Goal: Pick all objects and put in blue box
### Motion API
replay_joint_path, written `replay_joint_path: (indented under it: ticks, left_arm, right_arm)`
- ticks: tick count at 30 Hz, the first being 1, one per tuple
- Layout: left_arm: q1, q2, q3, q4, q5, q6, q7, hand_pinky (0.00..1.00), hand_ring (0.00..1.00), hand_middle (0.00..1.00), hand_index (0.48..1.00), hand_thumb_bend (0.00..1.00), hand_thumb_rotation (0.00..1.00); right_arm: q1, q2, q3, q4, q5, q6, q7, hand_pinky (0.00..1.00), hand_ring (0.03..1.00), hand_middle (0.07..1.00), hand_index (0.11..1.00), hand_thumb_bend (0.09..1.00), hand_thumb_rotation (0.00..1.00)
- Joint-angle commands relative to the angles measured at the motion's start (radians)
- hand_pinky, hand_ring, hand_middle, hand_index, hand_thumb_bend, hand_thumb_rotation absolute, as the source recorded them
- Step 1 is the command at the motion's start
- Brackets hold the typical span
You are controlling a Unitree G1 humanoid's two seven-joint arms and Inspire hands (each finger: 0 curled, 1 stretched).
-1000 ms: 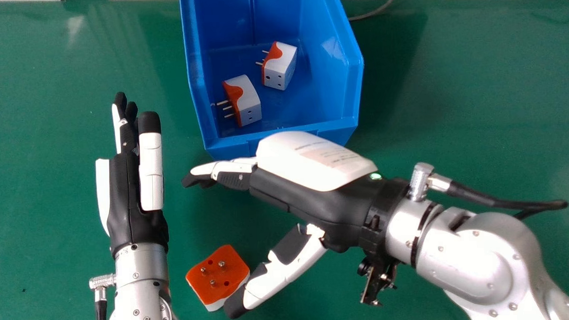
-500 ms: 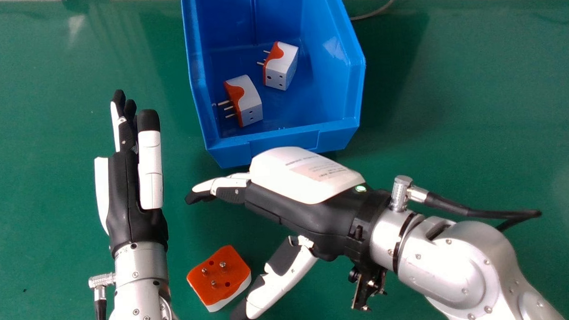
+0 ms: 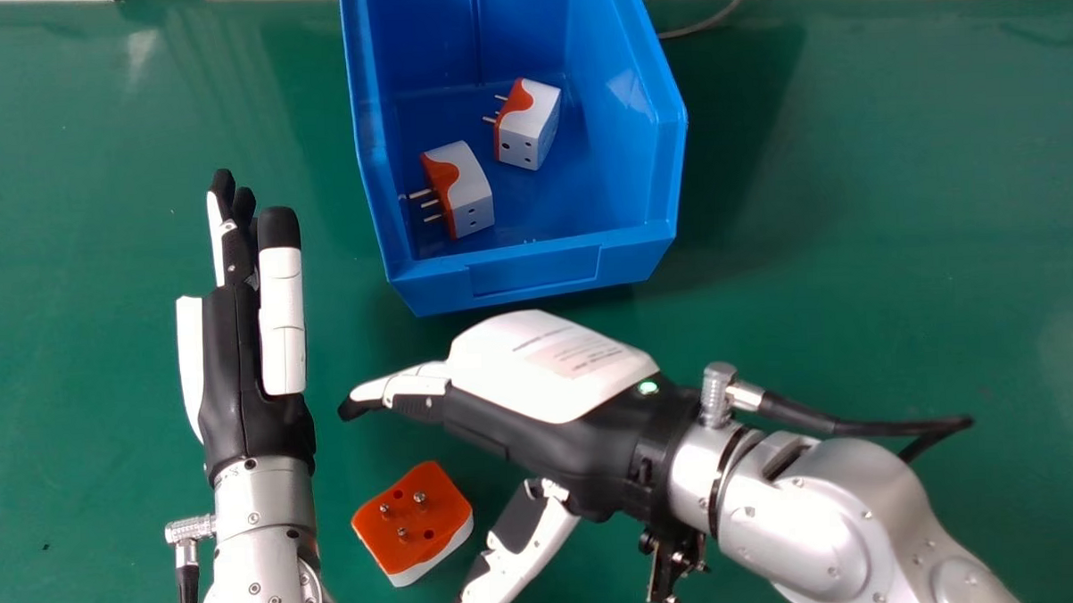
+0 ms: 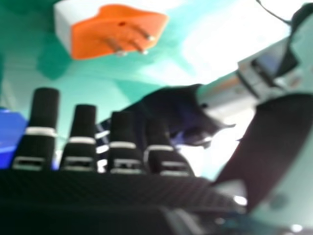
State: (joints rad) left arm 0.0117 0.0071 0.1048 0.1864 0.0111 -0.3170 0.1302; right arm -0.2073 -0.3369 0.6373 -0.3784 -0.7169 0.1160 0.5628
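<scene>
Two plug adapters [image 3: 470, 192] are lying in the blue box [image 3: 535, 270]; third adapter [image 3: 410, 520], apparently last, is sitting prongs-up on table [image 3: 873, 236]. Right hand [image 3: 548, 368] and left hand [image 3: 236, 374] are holding fingers open, empty.

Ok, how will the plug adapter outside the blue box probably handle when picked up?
The plug adapter looks hard-cased, so probably stiff. Its blocky shape, pins pointing up, suggests it won't roll; smooth sides may slip slightly.

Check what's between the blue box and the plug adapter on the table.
Head view: the right hand, open, crosses between the blue box and plug adapter, with bare green table either side of its fingers.
</scene>
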Motion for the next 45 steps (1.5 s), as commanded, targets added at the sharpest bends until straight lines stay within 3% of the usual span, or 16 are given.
replay_joint_path:
  ticks: [1, 5, 7, 14, 19, 21, 25, 30, 35, 45]
  left_arm:
    - [0.001, 0.001, -0.001, -0.022, 0.004, -0.006, -0.002, 1.00, 1.00, 1.00, 1.000, 0.87, 1.00]
    - [0.004, 0.006, -0.001, -0.025, 0.004, 0.000, -0.008, 1.00, 1.00, 1.00, 1.000, 0.87, 1.00]
    - [0.002, 0.003, 0.001, -0.023, -0.002, -0.002, -0.009, 1.00, 1.00, 1.00, 1.000, 0.87, 1.00]
    - [0.007, 0.008, 0.003, -0.027, -0.004, -0.002, -0.019, 1.00, 1.00, 1.00, 1.000, 0.88, 1.00]
    - [0.009, 0.007, 0.003, -0.034, 0.002, 0.008, -0.011, 1.00, 1.00, 1.00, 1.000, 0.89, 1.00]
    - [0.007, 0.002, 0.006, -0.032, -0.009, 0.005, -0.014, 1.00, 1.00, 1.00, 1.000, 0.89, 1.00]
    - [0.010, 0.005, 0.003, -0.039, -0.003, 0.016, -0.014, 1.00, 1.00, 1.00, 1.000, 0.89, 1.00]
    - [0.010, 0.006, 0.004, -0.042, -0.009, 0.017, -0.022, 1.00, 1.00, 1.00, 1.000, 0.89, 1.00]
    - [0.014, 0.006, 0.002, -0.046, 0.003, 0.019, -0.015, 1.00, 1.00, 1.00, 1.000, 0.89, 1.00]
    - [0.026, 0.010, 0.002, -0.065, -0.009, 0.039, -0.031, 1.00, 1.00, 1.00, 1.000, 0.89, 1.00]
  right_arm:
    - [0.006, 0.015, 0.003, 0.009, -0.003, -0.036, -0.031, 0.66, 0.838, 0.869, 0.863, 0.802, 0.30]
    - [0.013, 0.015, 0.019, 0.047, -0.032, -0.084, -0.079, 0.66, 0.838, 0.867, 0.863, 0.796, 0.29]
    - [0.014, 0.015, 0.027, 0.060, -0.052, -0.101, -0.094, 0.67, 0.835, 0.864, 0.860, 0.793, 0.27]
    - [0.004, 0.008, 0.059, 0.103, -0.171, -0.172, -0.156, 0.67, 0.824, 0.854, 0.850, 0.786, 0.22]
    - [0.007, 0.017, 0.064, 0.120, -0.212, -0.195, -0.174, 0.67, 0.814, 0.847, 0.842, 0.779, 0.20]
    - [0.009, 0.020, 0.065, 0.126, -0.228, -0.202, -0.187, 0.67, 0.810, 0.844, 0.839, 0.772, 0.20]
    - [0.009, 0.024, 0.073, 0.147, -0.273, -0.214, -0.217, 0.66, 0.804, 0.839, 0.834, 0.767, 0.20]
    - [0.005, 0.030, 0.076, 0.188, -0.316, -0.240, -0.277, 0.65, 0.794, 0.831, 0.825, 0.744, 0.19]
    - [-0.003, 0.032, 0.080, 0.232, -0.348, -0.265, -0.326, 0.64, 0.785, 0.823, 0.817, 0.723, 0.19]
    - [-0.015, 0.038, 0.111, 0.309, -0.450, -0.289, -0.435, 0.63, 0.785, 0.820, 0.811, 0.711, 0.14]
